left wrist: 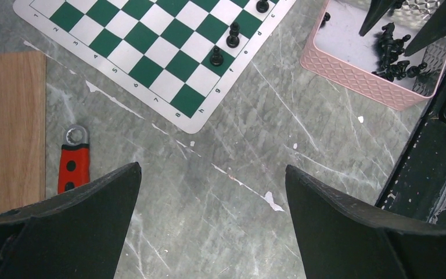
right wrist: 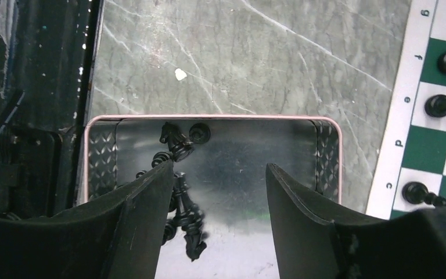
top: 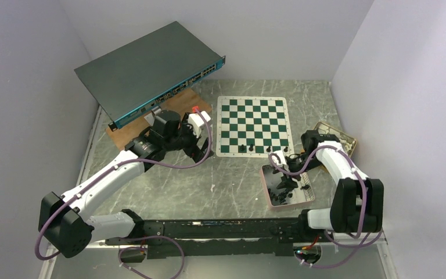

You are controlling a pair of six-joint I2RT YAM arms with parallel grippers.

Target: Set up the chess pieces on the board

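The board (top: 253,123) lies flat at the back centre of the table. Several black chess pieces (top: 251,147) stand along its near edge, and three of them show in the left wrist view (left wrist: 233,36). More chess pieces (right wrist: 184,209) lie heaped in the pink-rimmed metal tray (right wrist: 327,152). My right gripper (right wrist: 219,170) hangs open just over that tray, nothing between its fingers, the heap against its left finger (right wrist: 145,203). My left gripper (left wrist: 212,174) is wide open over bare table, left of the board's near corner (left wrist: 193,119).
A teal network switch (top: 151,64) leans on the back left, above a wooden slab (left wrist: 9,128). A red-handled wrench (left wrist: 73,161) lies beside the slab. A second tray-like object (top: 340,136) sits behind the right arm. The black rail (top: 220,229) lines the near edge.
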